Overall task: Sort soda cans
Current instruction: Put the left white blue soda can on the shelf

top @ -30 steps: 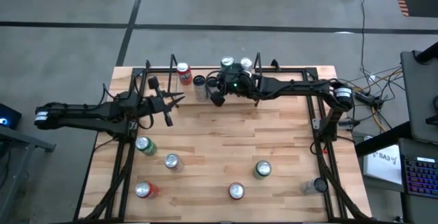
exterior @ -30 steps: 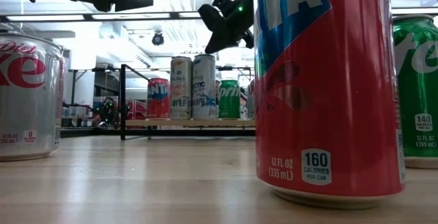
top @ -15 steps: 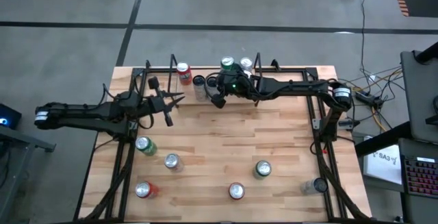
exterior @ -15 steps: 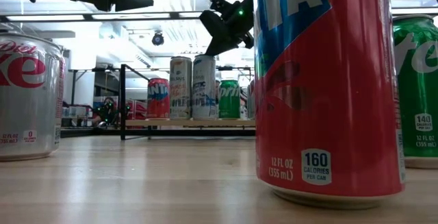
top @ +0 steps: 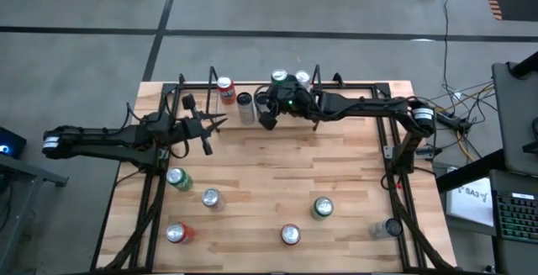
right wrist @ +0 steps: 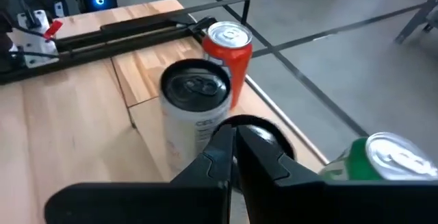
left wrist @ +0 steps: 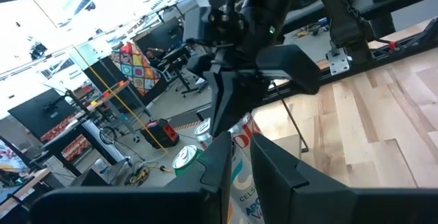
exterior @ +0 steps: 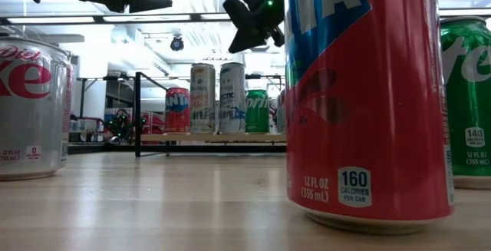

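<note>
We judge we are between cans: the right gripper [top: 267,122] hangs clenched and empty above the far edge, just beside the silver-white can [top: 245,107] in the back row. The left gripper [top: 217,124] (also closed, empty) waits at the left, toward the back of the table. Next we must open over one of the loose soda cans [top: 210,198] on the near side, well apart.
</note>
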